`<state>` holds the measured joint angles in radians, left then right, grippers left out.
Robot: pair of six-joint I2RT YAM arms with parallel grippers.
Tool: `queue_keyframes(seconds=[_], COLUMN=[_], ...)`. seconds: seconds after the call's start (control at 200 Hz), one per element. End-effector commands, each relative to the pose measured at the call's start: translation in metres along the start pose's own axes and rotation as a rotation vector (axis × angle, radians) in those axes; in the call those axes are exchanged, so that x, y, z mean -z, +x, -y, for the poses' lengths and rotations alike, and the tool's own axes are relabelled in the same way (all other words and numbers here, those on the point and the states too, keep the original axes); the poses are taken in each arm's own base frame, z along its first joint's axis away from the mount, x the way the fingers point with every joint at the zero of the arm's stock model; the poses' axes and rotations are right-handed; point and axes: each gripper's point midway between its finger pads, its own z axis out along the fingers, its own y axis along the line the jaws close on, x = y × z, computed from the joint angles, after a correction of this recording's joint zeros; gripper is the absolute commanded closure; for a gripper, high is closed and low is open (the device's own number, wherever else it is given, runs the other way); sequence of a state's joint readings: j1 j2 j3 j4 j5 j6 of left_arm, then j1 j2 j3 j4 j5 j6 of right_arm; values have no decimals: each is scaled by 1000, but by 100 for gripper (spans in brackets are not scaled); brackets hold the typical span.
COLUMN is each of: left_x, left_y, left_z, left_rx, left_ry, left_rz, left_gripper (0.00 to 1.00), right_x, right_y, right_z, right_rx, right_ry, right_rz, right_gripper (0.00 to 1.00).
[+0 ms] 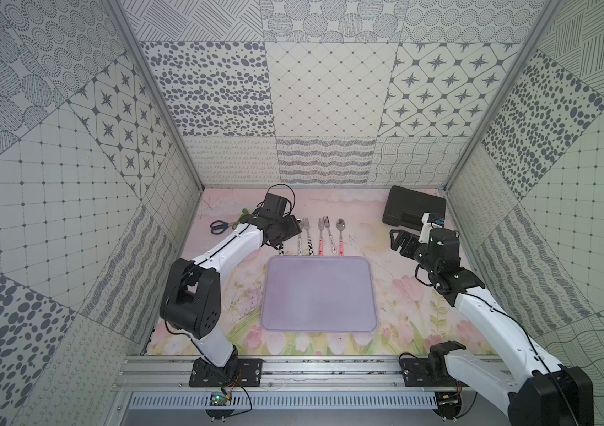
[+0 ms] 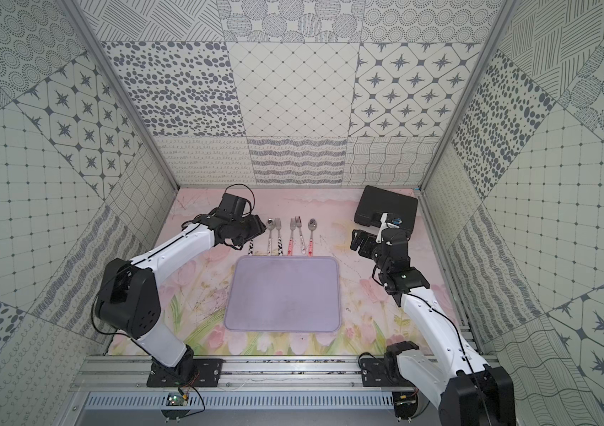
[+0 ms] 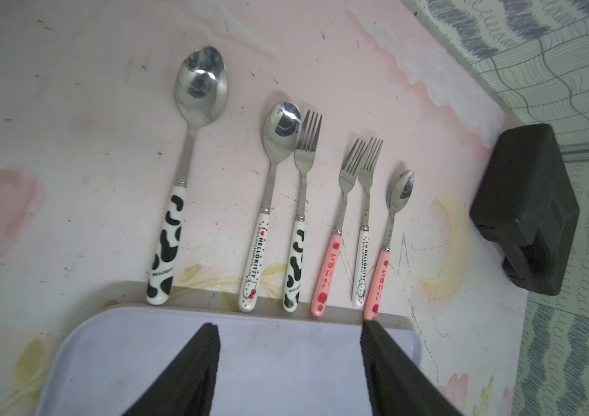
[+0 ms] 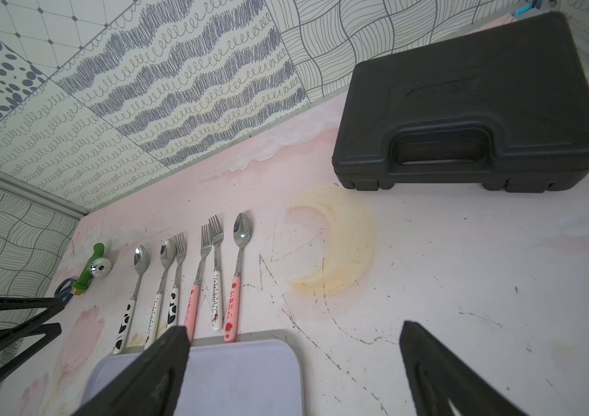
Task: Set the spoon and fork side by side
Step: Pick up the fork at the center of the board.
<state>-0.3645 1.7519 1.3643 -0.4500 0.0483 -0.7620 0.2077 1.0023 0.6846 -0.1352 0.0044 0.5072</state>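
Patterned walls are closing in a floral tabletop (image 1: 367,236), where six pieces of cutlery are lying in a row just beyond the far edge of a lavender tray (image 1: 319,295). All of them are lying with their long axes running away from the robot's base, bowls and tines pointing at the back wall and handle ends toward the tray. The cow-patterned spoon (image 3: 181,182) is sitting alone at the robot's left end of the row. It is lying apart from the Hello Kitty spoon (image 3: 266,212) and the cow-patterned fork (image 3: 300,217), which are lying tight against each other. The left gripper (image 3: 287,324) is hanging over that left end, its fingers (image 3: 196,367) spread with nothing between them and the gap set across the handles rather than along them. The right gripper (image 4: 293,326) is hovering well off to the other side, spread wide and empty. I'm guessing the left arm, being much nearer, is lining up on the cow-patterned fork, which is lying to the right of its matching spoon and already pointing the same way.
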Motion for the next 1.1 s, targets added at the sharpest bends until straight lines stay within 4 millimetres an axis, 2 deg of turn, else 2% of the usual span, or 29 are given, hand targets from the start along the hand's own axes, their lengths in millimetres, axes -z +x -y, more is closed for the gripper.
queue_keyframes(seconds=[0.0, 0.15, 0.505, 1.096], left_x=[-22, -44, -85, -108], left_y=[33, 39, 41, 46], left_z=[14, 29, 24, -8], left_rx=[-47, -79, -121, -141], left_ry=[-88, -124, -242, -368], left_rz=[-144, -181, -231, -268], left_gripper=[36, 39, 48, 52], right_x=[-1, 1, 0, -1], right_y=[-5, -5, -2, 0], right_z=[-9, -10, -7, -6], right_rx=[-17, -16, -22, -30], right_ry=[-35, -41, -27, -27], right_rz=[12, 16, 15, 11], right_gripper=[3, 3, 3, 3])
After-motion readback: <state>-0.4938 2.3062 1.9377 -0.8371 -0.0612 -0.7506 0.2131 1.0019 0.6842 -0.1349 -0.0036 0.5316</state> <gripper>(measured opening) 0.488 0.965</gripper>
